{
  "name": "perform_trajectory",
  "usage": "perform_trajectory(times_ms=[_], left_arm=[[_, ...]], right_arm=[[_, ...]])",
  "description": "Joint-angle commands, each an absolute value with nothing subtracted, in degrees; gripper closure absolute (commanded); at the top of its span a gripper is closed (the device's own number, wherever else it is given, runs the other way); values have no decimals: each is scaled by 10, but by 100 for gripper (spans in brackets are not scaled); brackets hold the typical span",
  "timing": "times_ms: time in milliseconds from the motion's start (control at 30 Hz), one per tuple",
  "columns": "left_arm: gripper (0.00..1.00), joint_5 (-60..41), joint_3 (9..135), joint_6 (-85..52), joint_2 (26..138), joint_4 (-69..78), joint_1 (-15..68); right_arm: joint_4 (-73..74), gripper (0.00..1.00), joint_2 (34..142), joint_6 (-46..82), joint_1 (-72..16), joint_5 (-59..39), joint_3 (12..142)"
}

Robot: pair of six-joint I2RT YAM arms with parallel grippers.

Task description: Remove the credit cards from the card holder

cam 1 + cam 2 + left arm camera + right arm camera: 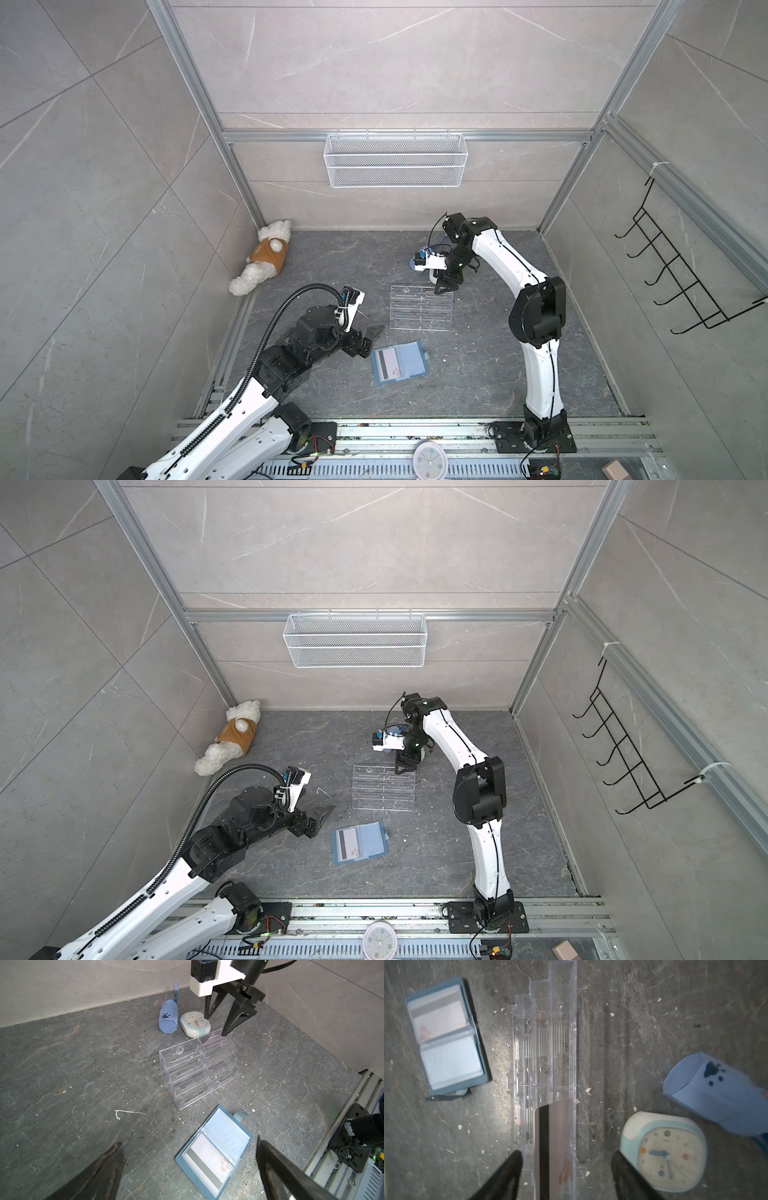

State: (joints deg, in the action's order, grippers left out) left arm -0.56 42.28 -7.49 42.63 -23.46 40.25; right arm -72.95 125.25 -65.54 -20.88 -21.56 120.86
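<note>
The dusty-blue card holder (401,363) (360,843) lies open on the dark floor. One pale credit card (209,1157) (439,1016) with a dark stripe sits in a clear sleeve. My left gripper (370,340) (189,1141) hovers just left of the holder, open and empty. My right gripper (445,286) (565,1154) stands open over the back right corner of the clear rack (420,307). Another credit card (553,1147) stands in the rack's rearmost tier between the spread fingers, touching neither.
Behind the rack lie a small pale-blue clock (195,1024) and a blue paper pouch (168,1016). A plush bear (266,262) rests in the far left corner. A wire basket (395,160) hangs on the back wall and black hooks (681,274) on the right wall.
</note>
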Motion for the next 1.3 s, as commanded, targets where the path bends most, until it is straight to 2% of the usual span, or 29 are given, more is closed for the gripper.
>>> perform_trajectory(times_ms=[0, 233, 467, 733, 900, 1267], left_arm=[[0, -11, 419, -83, 430, -204, 404], [0, -27, 417, -105, 437, -193, 404], [0, -17, 408, -111, 408, -202, 404], [0, -4, 405, -107, 401, -201, 404], [0, 2, 408, -107, 419, -200, 403], [0, 7, 405, -100, 435, -192, 404]], right_arm=[[-717, 0, 1222, -649, -212, -212, 1237], [-705, 0, 1196, -637, -212, -199, 1237], [-661, 0, 1143, -646, -214, -205, 1120], [-613, 0, 1146, -632, -216, -194, 1058], [-570, 0, 1166, -616, -216, -152, 1053], [-539, 0, 1201, -591, -212, -129, 1088]])
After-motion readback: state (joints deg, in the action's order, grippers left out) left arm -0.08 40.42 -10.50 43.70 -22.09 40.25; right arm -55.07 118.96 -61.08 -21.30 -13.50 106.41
